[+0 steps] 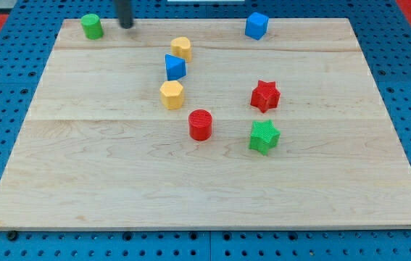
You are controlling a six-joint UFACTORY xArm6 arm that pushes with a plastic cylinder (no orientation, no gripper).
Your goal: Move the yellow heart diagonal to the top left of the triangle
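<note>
The yellow heart (181,48) lies near the view's top centre, just above and slightly right of the blue triangle (175,67), almost touching it. A yellow hexagon (171,94) sits just below the triangle. My tip (126,25) is at the view's top edge, to the left of the heart and apart from it, between the heart and the green cylinder (92,26).
A blue cube (256,25) sits at the top right. A red star (264,96), a green star (264,137) and a red cylinder (200,125) lie in the middle. The wooden board (82,181) rests on a blue pegboard.
</note>
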